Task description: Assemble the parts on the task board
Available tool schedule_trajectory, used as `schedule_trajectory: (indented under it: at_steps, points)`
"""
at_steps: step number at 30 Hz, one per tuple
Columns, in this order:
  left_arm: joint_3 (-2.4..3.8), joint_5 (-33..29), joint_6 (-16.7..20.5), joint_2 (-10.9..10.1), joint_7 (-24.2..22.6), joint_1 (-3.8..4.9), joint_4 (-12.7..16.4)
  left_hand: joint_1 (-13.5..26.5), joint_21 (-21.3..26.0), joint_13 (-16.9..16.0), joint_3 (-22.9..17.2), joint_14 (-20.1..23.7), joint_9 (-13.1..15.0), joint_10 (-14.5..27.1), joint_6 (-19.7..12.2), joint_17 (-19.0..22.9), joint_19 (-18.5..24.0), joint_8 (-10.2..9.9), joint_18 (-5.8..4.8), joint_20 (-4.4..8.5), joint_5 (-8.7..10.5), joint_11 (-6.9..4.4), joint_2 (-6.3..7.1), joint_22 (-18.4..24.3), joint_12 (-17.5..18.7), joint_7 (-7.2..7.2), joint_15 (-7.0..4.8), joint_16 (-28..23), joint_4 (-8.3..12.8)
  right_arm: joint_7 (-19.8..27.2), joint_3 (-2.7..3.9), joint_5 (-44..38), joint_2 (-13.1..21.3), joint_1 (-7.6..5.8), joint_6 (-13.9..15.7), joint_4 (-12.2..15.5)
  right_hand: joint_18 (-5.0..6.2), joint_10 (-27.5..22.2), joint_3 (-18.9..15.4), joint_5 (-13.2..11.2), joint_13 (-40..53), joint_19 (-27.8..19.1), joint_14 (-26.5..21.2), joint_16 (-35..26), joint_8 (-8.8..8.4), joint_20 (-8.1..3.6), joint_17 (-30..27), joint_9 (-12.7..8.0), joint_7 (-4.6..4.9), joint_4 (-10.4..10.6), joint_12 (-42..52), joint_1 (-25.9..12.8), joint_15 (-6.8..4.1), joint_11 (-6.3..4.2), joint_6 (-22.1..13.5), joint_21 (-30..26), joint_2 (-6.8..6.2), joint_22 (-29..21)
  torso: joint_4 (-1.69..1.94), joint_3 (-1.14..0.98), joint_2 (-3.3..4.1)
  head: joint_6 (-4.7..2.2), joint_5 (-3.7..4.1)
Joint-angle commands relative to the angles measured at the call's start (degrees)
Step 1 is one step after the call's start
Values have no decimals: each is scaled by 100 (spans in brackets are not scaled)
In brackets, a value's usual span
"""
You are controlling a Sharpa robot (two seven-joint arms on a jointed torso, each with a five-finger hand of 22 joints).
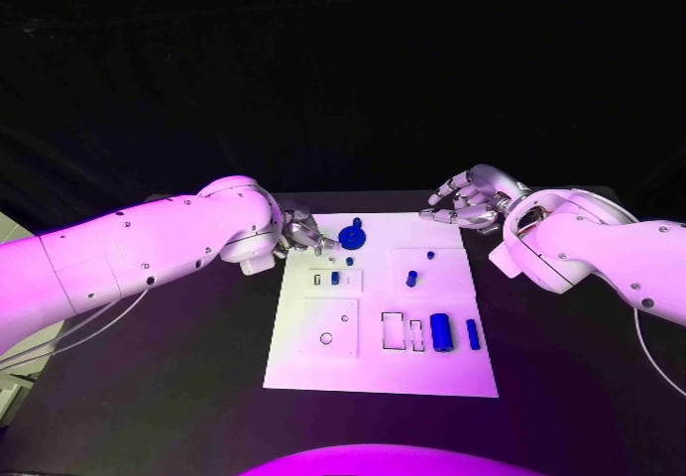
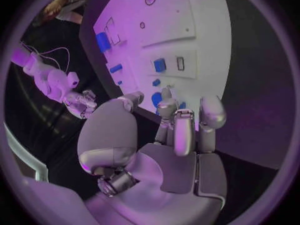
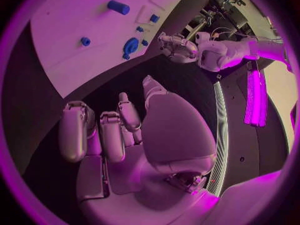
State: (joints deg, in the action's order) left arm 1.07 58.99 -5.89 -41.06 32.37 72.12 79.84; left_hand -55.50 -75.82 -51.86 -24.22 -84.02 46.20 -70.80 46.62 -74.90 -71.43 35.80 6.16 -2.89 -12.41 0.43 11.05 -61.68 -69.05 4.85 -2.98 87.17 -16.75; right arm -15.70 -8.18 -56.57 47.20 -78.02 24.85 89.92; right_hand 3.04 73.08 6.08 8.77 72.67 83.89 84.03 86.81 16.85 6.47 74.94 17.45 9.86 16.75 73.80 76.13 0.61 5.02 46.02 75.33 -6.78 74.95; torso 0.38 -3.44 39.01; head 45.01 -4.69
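Observation:
The white task board point(image 1: 375, 367) lies in the middle of the black table. A round blue part point(image 1: 353, 236) sits near its far edge, with small blue pegs point(image 1: 411, 279) around the middle. A blue cylinder point(image 1: 440, 331) and a thin blue bar point(image 1: 472, 333) lie at the near right. My left hand point(image 1: 300, 235) hovers at the board's far left corner, fingers apart, holding nothing; the left wrist view has its fingers point(image 2: 184, 130) just short of the round part point(image 2: 156, 100). My right hand point(image 1: 465, 205) is at the far right corner, empty, fingers point(image 3: 103, 135) loosely spread above the table.
Empty outlined slots point(image 1: 392, 330) lie left of the cylinder, and a raised plate with holes point(image 1: 329, 327) sits at the board's near left. Bare black table point(image 1: 171, 387) surrounds the board. A person is beyond the table's near side.

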Motion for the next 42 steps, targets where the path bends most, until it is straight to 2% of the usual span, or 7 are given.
schedule_trajectory:
  at_steps: [1, 5, 11, 15, 21, 30, 42]
  points:
    - [39, -451, -364, 4, -36, 175, -190, -89, 18, -23, 64, -377, -110, 9, -40, -762, 1, -121, -26, -46, 6, 54, -11, -4, -35, 39, 47, -8, 4, 60, 0, -9, -27, 8, -51, -4, 30, -32, -34, 6, 5, -45, 408, -17, 19, 5, 772, -8, 1, 6, -26, -46, 6, 6, -26, -6, 1, 604, -13, -10, 13, -50, 3]
    - [58, -349, -380, 75, -76, 314, -473, -122, 16, -6, 86, -374, -144, 21, -26, -751, -1, -147, -25, -59, 0, 62, -19, -8, -32, 47, 56, -11, 5, 58, 0, -9, -35, 9, -49, -2, 30, -32, -34, 6, 5, -45, 408, -17, 19, 5, 772, -8, 1, 6, -26, -46, 6, 6, -26, -6, 1, 604, -8, -12, 14, -69, 5]
    - [66, 107, -375, 234, -131, 386, -843, -199, 35, 67, 136, -359, -211, 87, -27, -713, 22, -205, -16, -82, -17, 83, -23, 21, 8, 69, 75, -26, 3, 65, 0, -3, -47, 9, -33, 5, 30, -30, -39, 7, 6, -44, 409, -17, 21, 6, 773, -8, 0, 4, -23, -52, 6, 6, -25, -6, 6, 605, -11, -1, 46, -110, 14]
    - [60, 242, -406, 399, -170, 403, -1159, -207, 33, 48, 140, -366, -221, 80, -27, -736, 20, -213, -16, -86, -20, 86, -38, 17, -3, 71, 78, -16, 0, 74, 0, 4, -65, 9, -17, 7, 31, -31, -40, 8, 5, -45, 408, -19, 22, 6, 769, -8, 0, 3, -24, -52, 6, 6, -24, -7, 7, 604, -19, -9, 70, -140, -12]
    - [27, 312, -488, 608, -250, 407, -1550, -243, 31, 42, 145, -366, -241, 82, -27, -736, 17, -228, -17, -92, -28, 89, -58, 11, -8, 74, 83, -16, 6, 84, 1, 8, -90, 8, -2, 10, 29, -27, -40, 8, 8, -42, 410, -16, 22, 6, 776, -8, 0, 3, -20, -52, 6, 5, -24, -1, 9, 608, -46, -10, 109, -135, -34]
    - [-67, 324, -594, 851, -353, 395, -2002, -283, 28, 39, 153, -367, -257, 84, -23, -740, 12, -238, -17, -98, -34, 91, -64, 3, -12, 76, 86, -14, 11, 85, 1, 7, -101, 6, 8, 25, 29, -27, -40, 8, 8, -42, 410, -16, 22, 6, 776, -8, 0, 3, -20, -52, 6, 5, -24, -1, 9, 608, -63, -20, 159, -170, -48]
    - [-157, 207, -679, 1045, -414, 385, -2240, -308, 21, 34, 158, -370, -270, 84, -17, -752, 4, -245, -20, -101, -35, 94, -78, -10, -16, 79, 88, -9, 7, 88, 1, 7, -120, 4, 10, 20, 29, -27, -40, 8, 8, -42, 410, -16, 22, 6, 776, -8, 0, 3, -20, -52, 6, 5, -24, -1, 9, 608, -58, -25, 150, -162, -56]
